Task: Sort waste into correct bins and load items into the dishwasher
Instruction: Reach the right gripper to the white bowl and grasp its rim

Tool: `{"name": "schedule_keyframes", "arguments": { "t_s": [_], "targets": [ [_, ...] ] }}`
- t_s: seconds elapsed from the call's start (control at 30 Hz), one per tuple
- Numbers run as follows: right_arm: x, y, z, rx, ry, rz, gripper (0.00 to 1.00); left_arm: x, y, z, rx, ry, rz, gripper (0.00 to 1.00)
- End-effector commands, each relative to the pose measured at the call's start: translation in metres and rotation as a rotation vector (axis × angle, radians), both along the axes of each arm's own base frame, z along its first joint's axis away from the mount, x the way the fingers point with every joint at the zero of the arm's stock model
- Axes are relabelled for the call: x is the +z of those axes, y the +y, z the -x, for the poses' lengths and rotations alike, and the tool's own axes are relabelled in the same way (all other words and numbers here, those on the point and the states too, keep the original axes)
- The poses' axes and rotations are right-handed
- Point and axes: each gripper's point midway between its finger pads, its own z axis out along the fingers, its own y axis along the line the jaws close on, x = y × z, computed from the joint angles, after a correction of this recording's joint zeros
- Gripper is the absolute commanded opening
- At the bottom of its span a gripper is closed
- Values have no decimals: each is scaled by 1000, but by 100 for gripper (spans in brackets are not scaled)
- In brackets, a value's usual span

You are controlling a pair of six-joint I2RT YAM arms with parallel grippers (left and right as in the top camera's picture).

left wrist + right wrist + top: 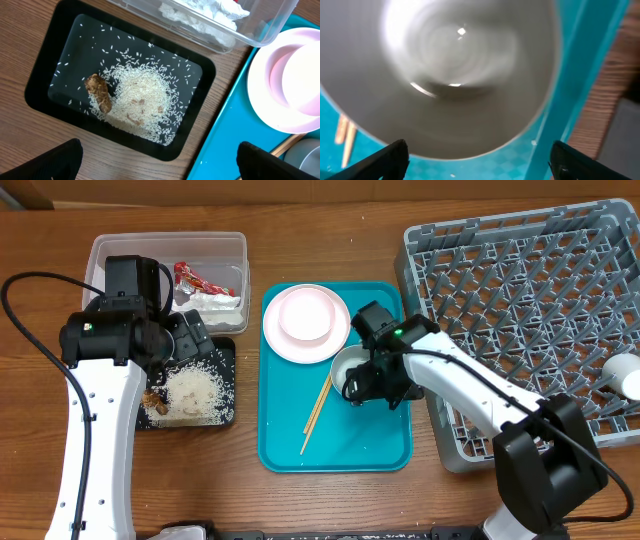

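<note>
The clear tub [165, 250] holds the red wrapper [193, 279] and the white tissue [216, 305]. The black tray [228, 365] holds rice [193, 392] and the brown scrap [153, 398]; both also show in the left wrist view, rice [140, 100], scrap [99, 93]. My left gripper [160, 165] is open and empty, above the black tray. My right gripper [477, 160] is open just over a pale bowl [450, 75] on the teal tray [340, 450]. A pink bowl [304, 315] sits on a white plate [285, 345]. Two chopsticks [317, 415] lie on the teal tray.
The grey dish rack [530, 310] fills the right side, and a small white cup [625, 375] lies at its right edge. The teal tray sits between the black tray and the rack. The right arm reaches from the lower right across the rack's front corner.
</note>
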Motion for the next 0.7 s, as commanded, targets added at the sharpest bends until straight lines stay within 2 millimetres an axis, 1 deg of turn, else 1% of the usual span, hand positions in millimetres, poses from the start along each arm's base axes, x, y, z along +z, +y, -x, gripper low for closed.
{"name": "schedule_keyframes", "arguments": {
  "t_s": [0.0, 0.1, 0.2, 0.3, 0.4, 0.47, 0.6, 0.63, 0.67],
  "targets": [
    [29, -9, -28, -59, -136, 6, 98, 5, 2, -2, 12, -16, 0, 100],
    [32, -19, -47, -102, -191, 2, 100, 5, 2, -2, 12, -16, 0, 100],
    [26, -25, -57, -131, -196, -7, 96, 5, 2, -2, 12, -16, 0, 100],
    [16, -24, -57, -134, -167, -8, 93, 5, 2, -2, 12, -16, 0, 100],
    [3, -18, -52, -125, -135, -31, 88, 5, 2, -2, 12, -16, 0, 100],
    [-4, -14, -47, -117, -113, -43, 83, 5, 2, -2, 12, -16, 0, 100],
    [-7, -11, -45, -108, -109, -44, 67, 4, 2, -2, 12, -16, 0, 100],
    [-7, -11, -45, -107, -109, -44, 59, 4, 2, -2, 12, -15, 0, 100],
    [-7, -11, -45, -107, -109, -44, 55, 4, 2, -2, 12, -15, 0, 100]
  ]
}}
